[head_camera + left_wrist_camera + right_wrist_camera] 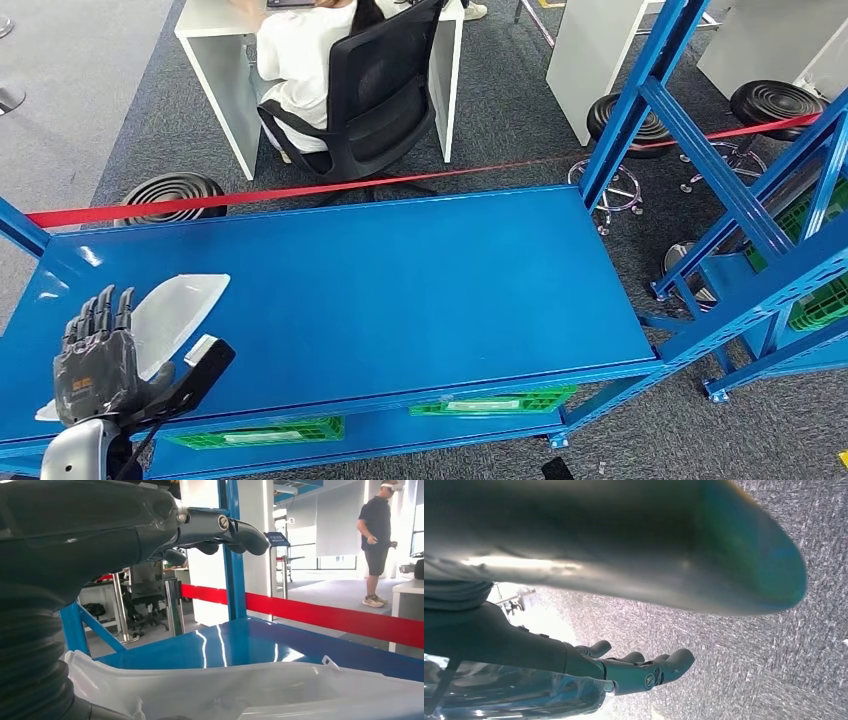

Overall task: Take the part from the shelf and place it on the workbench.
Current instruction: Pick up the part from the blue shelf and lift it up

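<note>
Up at the top of the head view, a person in white (295, 60) sits in a black mesh office chair (385, 95), pulled in at a white desk (215, 45). A red barrier tape (300, 190) stretches across the frame from the left edge toward the upper right. Round black stools sit on the grey carpet, one at left (172, 190), two upper right (772, 103). Green crates (495, 403) sit low in the frame, another (822, 305) at the right edge. In the left wrist view, a person in dark shirt and shorts (377, 540) stands upper right, wearing a headset.
</note>
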